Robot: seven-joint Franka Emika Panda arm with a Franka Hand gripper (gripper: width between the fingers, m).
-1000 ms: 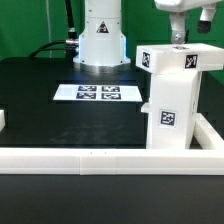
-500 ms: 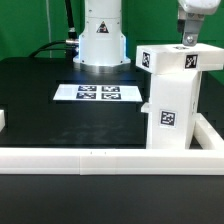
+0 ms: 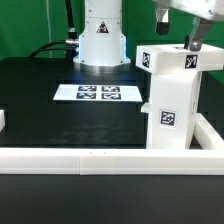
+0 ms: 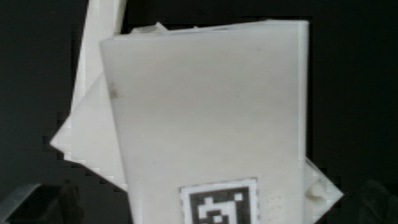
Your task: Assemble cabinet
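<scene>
The cabinet is a tall white box with black-and-white tags. It stands upright at the exterior view's right, against the white rail. My gripper hangs just above its top edge, with one dark finger down at the top tag. In the wrist view the cabinet fills the picture, and one of its tags shows close to the jaws. The gripper is open. Its dark fingertips sit wide apart on either side of the box and hold nothing.
The marker board lies flat in the middle of the black table. A long low white rail runs along the front and turns back at the right. The robot base stands behind. A small white piece is at the left edge.
The gripper has moved toward the exterior view's left over the cabinet top and has turned, so its fingers now show spread apart. The cabinet has not moved.
</scene>
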